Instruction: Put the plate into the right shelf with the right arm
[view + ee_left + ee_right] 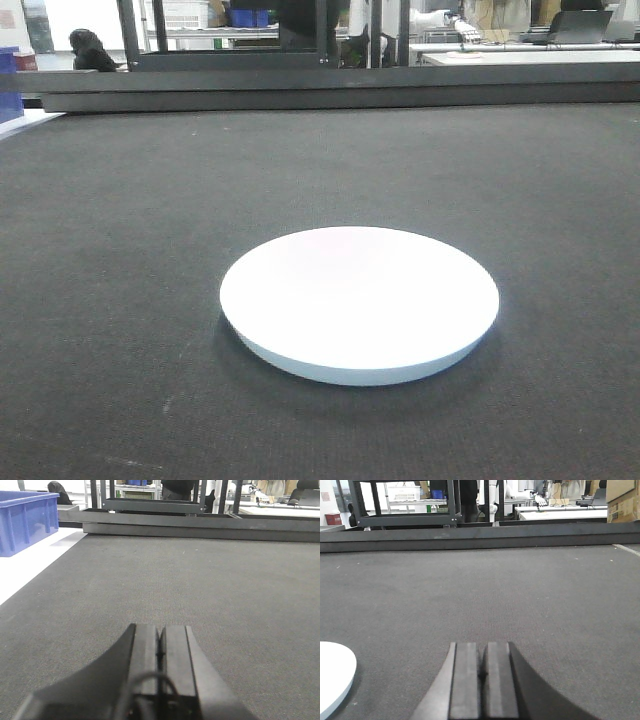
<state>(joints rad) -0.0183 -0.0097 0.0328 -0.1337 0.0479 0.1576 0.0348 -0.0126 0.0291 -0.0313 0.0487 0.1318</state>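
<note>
The plate (360, 305) is seen lying flat on the dark grey mat of the desk (120, 200), open face upward and rim resting level. Being round, it shows no long axis and no particular heading. It is placed near the middle of the mat in the front view, well short of the dark rail (330, 95) that runs along the far edge. In the right wrist view only a curved slice of it is caught at the lower left corner, to the left of the right pincer (481, 644) and apart from it. That pincer is held low and roughly level over the mat, pointed straight toward the far rail, with its two fingers pressed together and nothing gripped between them. The left pincer (160, 626) is posed the same way, low and level, aimed at the far edge, its fingers likewise brought together on nothing. A blue crate (25, 522) is seen on a white surface (30, 575) beside the mat, at the far left.
</note>
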